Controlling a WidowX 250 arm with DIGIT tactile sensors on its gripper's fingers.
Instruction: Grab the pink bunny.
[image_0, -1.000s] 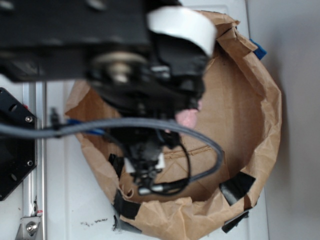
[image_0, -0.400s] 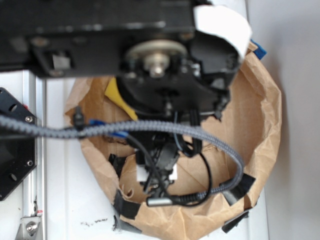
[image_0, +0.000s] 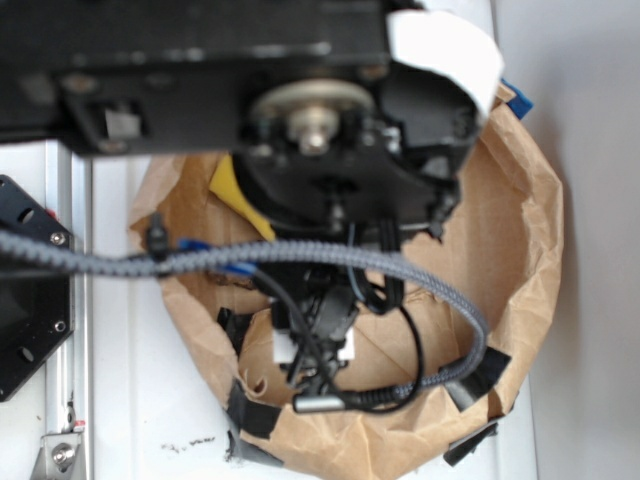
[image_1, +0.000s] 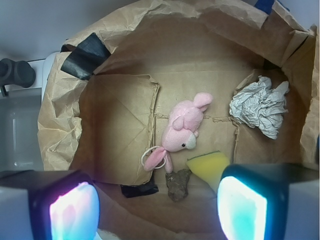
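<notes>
**Q:** Where is the pink bunny, and have you got hold of it yet?

**A:** Not yet. In the wrist view the pink bunny (image_1: 182, 132) lies on the cardboard floor of a wide brown paper bag (image_1: 60, 125), about in the middle. Its whitish face points toward the near side, its ears trail near and left, and a small white ring loop (image_1: 148, 158) sits at the ear tips. Nothing is touching it.

**Q:** What lies around it?

**A:** A yellow sponge (image_1: 207, 167) is just beside its face, on the near right. A small brown lump (image_1: 178, 183) sits near the ears. A crumpled white paper ball (image_1: 260, 106) rests well apart, far right against the bag wall.

**Q:** How is your pincer set?

**A:** The pincer (image_1: 157, 210) is wide open and empty. Its two fingers show at the near left and near right corners of the wrist view, glowing pink and teal, with the bunny farther off than the gap between them, roughly centered.

**Q:** And the arm?

**A:** In the outside view your arm (image_0: 320, 150) hangs over the bag opening, pointing down, and blocks most of the inside. Only a corner of the yellow sponge (image_0: 232, 192) peeks out there. The bag stands on a white counter (image_0: 150, 400).

**Q:** What is left to do?

**A:** By my judgement, the whole grab: line up over the body, lower, and close on it while avoiding the sponge.
</notes>
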